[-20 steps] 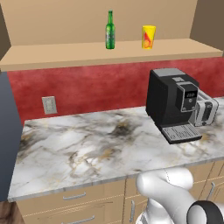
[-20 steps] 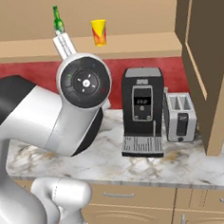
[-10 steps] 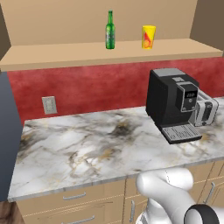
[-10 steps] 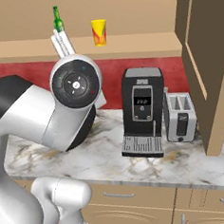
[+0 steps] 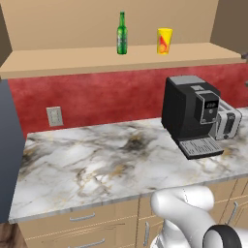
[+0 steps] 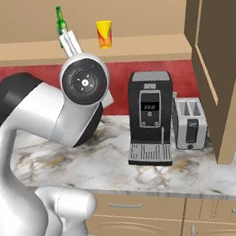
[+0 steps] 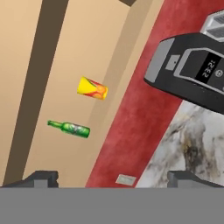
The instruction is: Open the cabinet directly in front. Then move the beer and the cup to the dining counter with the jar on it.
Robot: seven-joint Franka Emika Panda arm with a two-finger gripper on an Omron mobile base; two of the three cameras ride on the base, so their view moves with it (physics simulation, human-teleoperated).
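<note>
The cabinet (image 5: pixel 121 59) stands open, its door (image 6: pixel 219 67) swung out at the right. On its shelf the green beer (image 5: pixel 122 34) stands upright, with the yellow cup (image 5: pixel 164 40) a little to its right. The hand view is rolled and shows the beer (image 7: pixel 70 128) and the cup (image 7: pixel 92 89) small and some way off. My gripper (image 7: pixel 113 179) is open, its fingertips (image 7: pixel 41 178) far apart with nothing between them. In the right base view my arm (image 6: pixel 84 81) covers the lower part of the beer (image 6: pixel 60 25), beside the cup (image 6: pixel 104 34). The dining counter and the jar are out of view.
A black coffee machine (image 5: pixel 193 114) and a silver toaster (image 5: pixel 227 123) stand on the marble worktop (image 5: pixel 97 164) against the red wall. A wall outlet (image 5: pixel 54 116) sits at the left. Tan drawers (image 5: pixel 82 225) run below the worktop.
My arm's big joint has shifted slightly in the right base view. The beer and the cup stand where they were, and the jaws stay open.
</note>
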